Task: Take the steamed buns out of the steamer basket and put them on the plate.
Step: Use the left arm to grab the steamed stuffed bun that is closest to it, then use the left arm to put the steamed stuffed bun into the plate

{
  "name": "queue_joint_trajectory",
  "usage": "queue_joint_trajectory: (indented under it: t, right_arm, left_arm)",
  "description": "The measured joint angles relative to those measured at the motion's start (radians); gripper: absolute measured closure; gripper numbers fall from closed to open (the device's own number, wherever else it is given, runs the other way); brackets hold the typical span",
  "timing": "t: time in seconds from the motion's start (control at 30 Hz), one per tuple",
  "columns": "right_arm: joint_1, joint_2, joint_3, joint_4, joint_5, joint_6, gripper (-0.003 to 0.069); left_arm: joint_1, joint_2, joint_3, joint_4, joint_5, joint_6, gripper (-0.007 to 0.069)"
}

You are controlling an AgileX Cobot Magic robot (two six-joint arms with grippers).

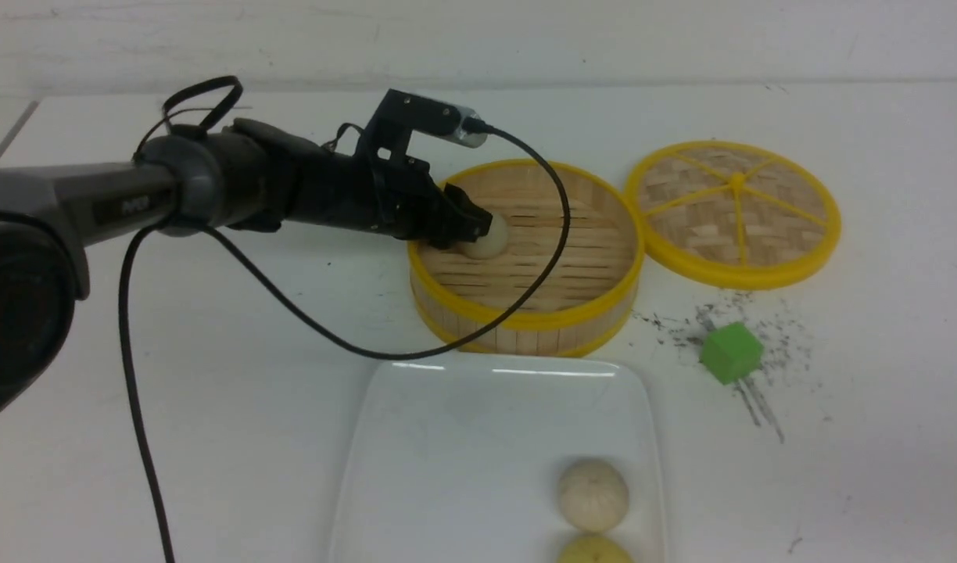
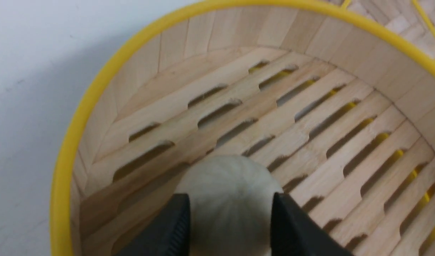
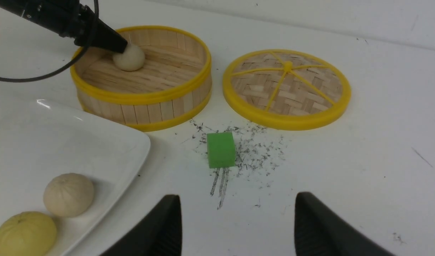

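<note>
One off-white steamed bun sits on the slatted floor of the steamer basket, near its far left wall. My left gripper reaches over the rim, and in the left wrist view its gripper has both fingers pressed on the sides of this bun. The white plate lies in front of the basket and holds a beige bun and a pale yellow bun at its near right corner. My right gripper is open and empty above bare table, out of the front view.
The flat woven lid lies right of the basket. A green cube sits on dark scuff marks in front of the lid. The left arm's black cable loops across the basket's front rim and back up to the arm.
</note>
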Motion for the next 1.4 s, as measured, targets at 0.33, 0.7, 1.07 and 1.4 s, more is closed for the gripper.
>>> queue_joint_trajectory:
  t: [0.33,0.7,1.07,1.4]
  right_arm:
    - [0.0,0.0,0.0,0.0,-0.001,0.0,0.0228]
    - [0.0,0.0,0.0,0.0,-0.013,0.0,0.0286]
    - [0.0,0.0,0.0,0.0,-0.107,-0.02,0.03]
    - [0.0,0.0,0.0,-0.01,-0.134,-0.023,0.03]
  left_arm:
    - [0.0,0.027,-0.002,-0.055,0.022,0.054,0.0603]
    - [0.0,-0.036,-0.001,-0.004,0.07,0.025,0.0603]
    - [0.0,-0.283,-0.001,0.31,0.14,-0.297,0.0603]
    - [0.0,-0.51,-0.001,0.592,0.344,-0.638,0.0603]
